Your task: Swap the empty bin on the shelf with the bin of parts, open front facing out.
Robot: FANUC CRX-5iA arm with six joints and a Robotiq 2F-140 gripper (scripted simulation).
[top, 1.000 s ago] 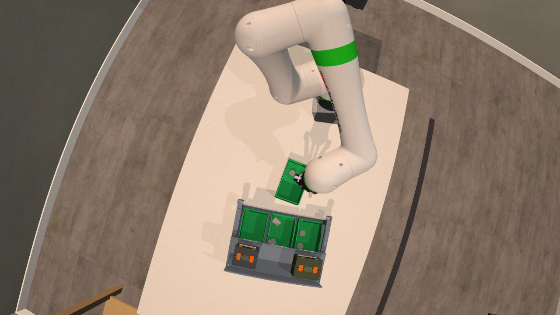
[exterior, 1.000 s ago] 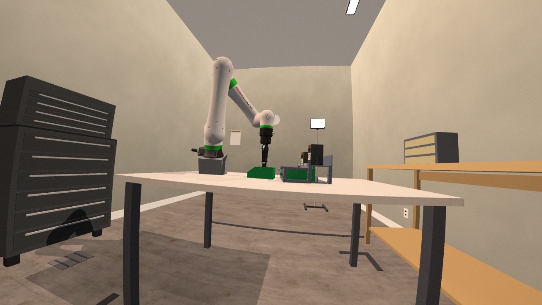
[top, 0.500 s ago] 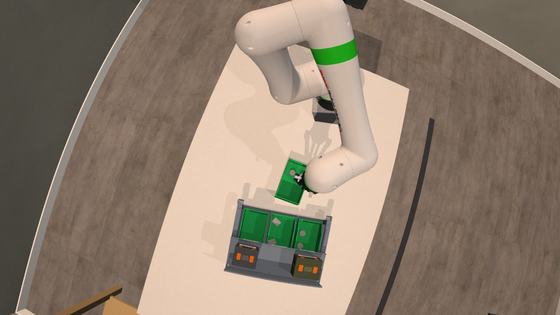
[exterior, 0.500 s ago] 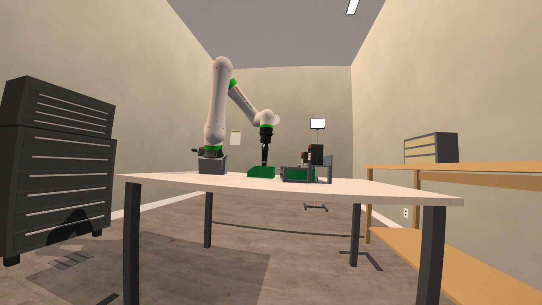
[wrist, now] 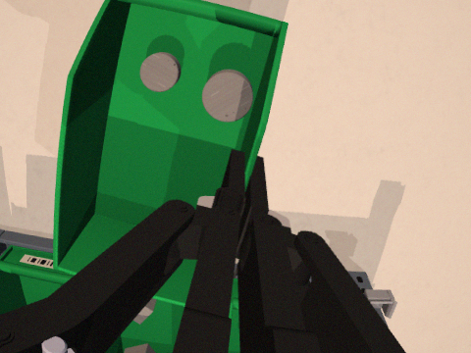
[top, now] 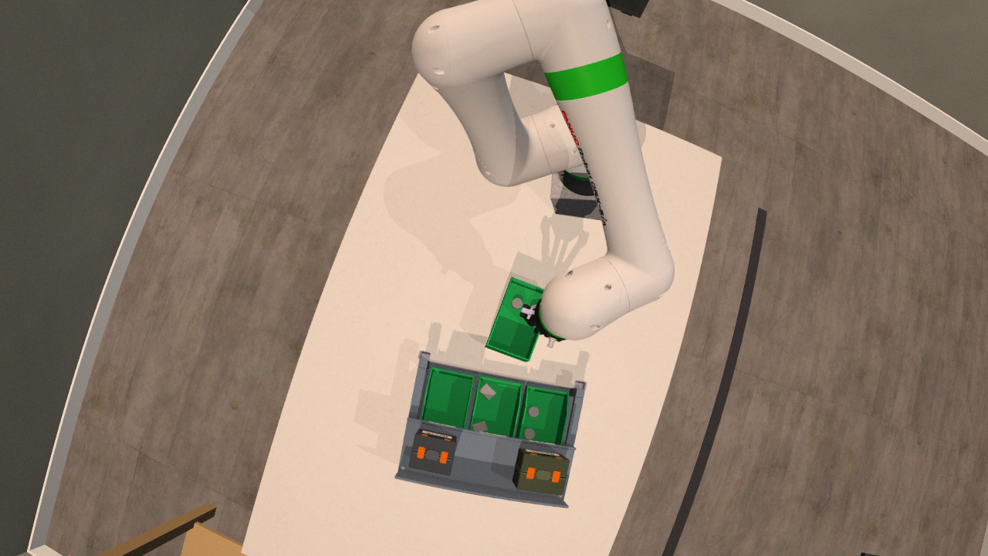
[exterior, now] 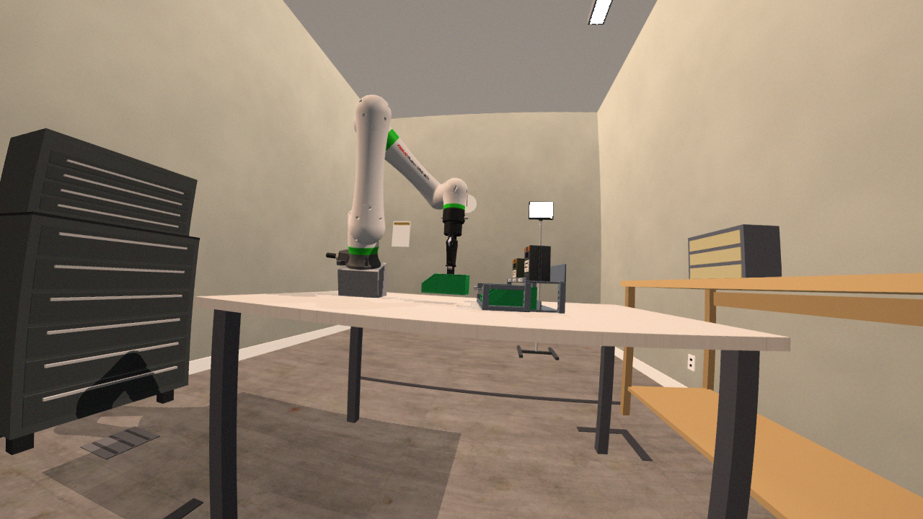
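The green bin with the parts [top: 512, 325] hangs a little above the counter [top: 359, 290] just in front of the shelf [top: 413, 408], two grey discs [wrist: 227, 96] lying in it. The gripper [wrist: 246, 172] hangs over its right wall [wrist: 265, 108], fingers nearly together; they pinch that thin wall. On the shelf, the empty bin [top: 446, 397] stands leftmost beside two filled bins.
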